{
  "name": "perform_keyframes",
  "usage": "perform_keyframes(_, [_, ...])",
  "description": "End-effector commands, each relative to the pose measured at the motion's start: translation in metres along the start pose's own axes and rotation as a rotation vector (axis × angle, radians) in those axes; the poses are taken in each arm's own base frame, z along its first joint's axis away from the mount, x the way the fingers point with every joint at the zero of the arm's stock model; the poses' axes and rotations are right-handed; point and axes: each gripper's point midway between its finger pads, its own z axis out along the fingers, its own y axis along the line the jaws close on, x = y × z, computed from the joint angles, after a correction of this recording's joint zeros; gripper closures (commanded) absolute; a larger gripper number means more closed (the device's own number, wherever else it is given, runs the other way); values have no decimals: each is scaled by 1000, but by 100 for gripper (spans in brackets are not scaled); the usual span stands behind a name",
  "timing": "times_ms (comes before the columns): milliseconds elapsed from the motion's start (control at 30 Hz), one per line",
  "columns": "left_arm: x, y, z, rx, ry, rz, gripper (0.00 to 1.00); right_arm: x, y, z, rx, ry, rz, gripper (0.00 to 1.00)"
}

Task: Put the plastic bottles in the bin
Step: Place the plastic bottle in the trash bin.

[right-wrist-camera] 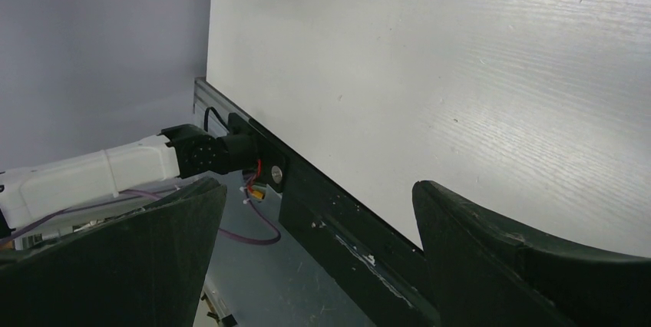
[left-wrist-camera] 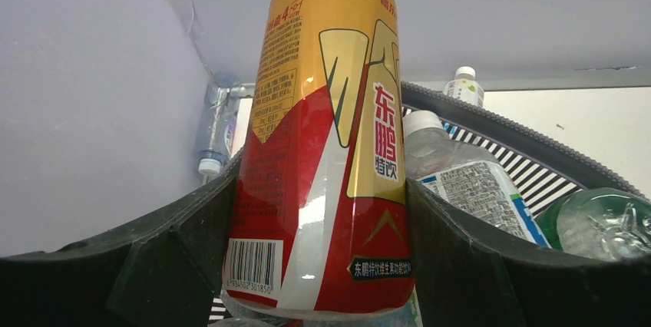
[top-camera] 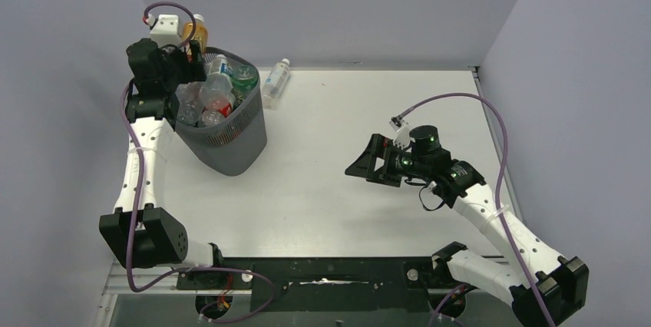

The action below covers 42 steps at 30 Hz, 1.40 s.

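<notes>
From above, the left gripper (top-camera: 183, 52) hangs over the far-left grey mesh bin (top-camera: 230, 146), which is heaped with plastic bottles (top-camera: 211, 97). One clear bottle (top-camera: 276, 81) lies just beside it. Left wrist: jaws clamp an upright gold-and-red bottle (left-wrist-camera: 322, 150). Right wrist: the right gripper (right-wrist-camera: 320, 186) hovers over the table (right-wrist-camera: 460, 74), jaws spread wide.

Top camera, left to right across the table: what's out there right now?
Dark grey mesh bin → clear plastic bottle with a white cap, lying on the table → right gripper, open and empty. The gold-and-red bottle in the left gripper overlaps the bin, so I left it out.
</notes>
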Motion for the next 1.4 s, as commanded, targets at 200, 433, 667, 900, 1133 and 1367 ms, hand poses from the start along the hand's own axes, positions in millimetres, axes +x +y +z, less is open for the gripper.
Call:
perform_keyframes(200, [46, 32, -7, -138, 125, 86, 22, -7, 15, 8, -15, 13, -50, 2])
perform_keyframes(433, [41, 37, -18, -178, 87, 70, 2, -5, 17, 17, -16, 35, -54, 2])
perform_keyframes(667, [-7, 22, -39, -113, 22, 13, 2, 2, 18, 24, -21, 50, -53, 2])
perform_keyframes(900, [-35, 8, -53, -44, 2, -19, 2, 2, 23, 29, -27, 56, -62, 2])
perform_keyframes(1133, [-41, 7, -61, -44, -1, -25, 2, 6, 24, 32, -33, 63, -66, 2])
perform_keyframes(1367, [-47, 17, -68, -111, -22, -48, 2, 8, 24, 33, -36, 67, -67, 2])
